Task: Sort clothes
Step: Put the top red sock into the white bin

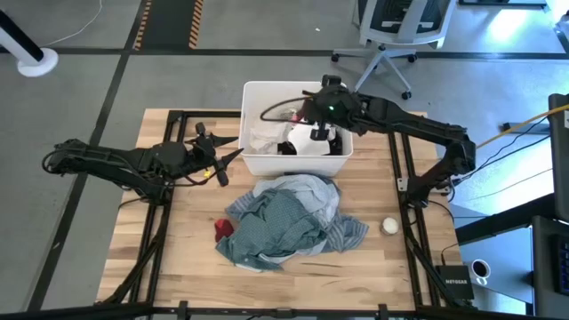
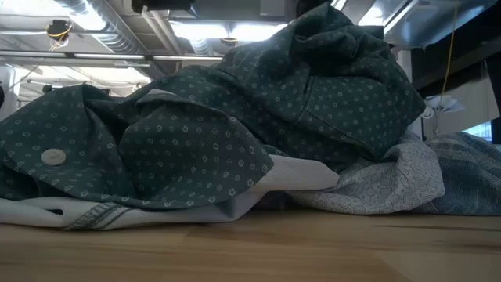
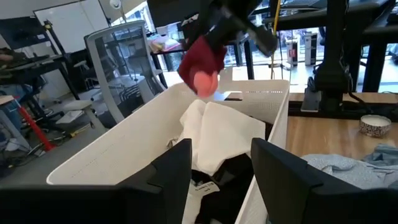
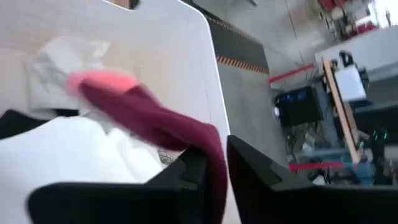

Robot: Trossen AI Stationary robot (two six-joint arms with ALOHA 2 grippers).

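Observation:
The clothes lie in a heap (image 1: pixel 289 218) on the wooden table: blue-grey and green dotted shirts (image 2: pixel 235 117), a grey-white patterned piece (image 2: pixel 391 184) and a small red piece (image 1: pixel 224 228) at the heap's left. The white tub (image 1: pixel 258 93) at the far side holds white (image 3: pixel 217 134) and black pieces (image 3: pixel 224 177). My right gripper (image 4: pixel 216 155) is over the tub, shut on a dark red piece with a pink end (image 3: pixel 202 59). My left gripper (image 3: pixel 221 174) is open and empty beside the tub's left wall (image 1: pixel 227 160). My right gripper pinches the dark red piece near one end (image 4: pixel 214 140) between its two fingers, coming from above and slanting down. The piece hangs slack below the fingers, pink end (image 4: pixel 93 81) lowest, over the white pieces in the tub and clear of them.
A small patterned bowl stands on the table right of the heap. Black frame rails (image 1: pixel 400 178) run along the table's left and right sides. Bare wood shows near the front edge (image 2: pixel 250 251) and left of the heap (image 1: pixel 187 231).

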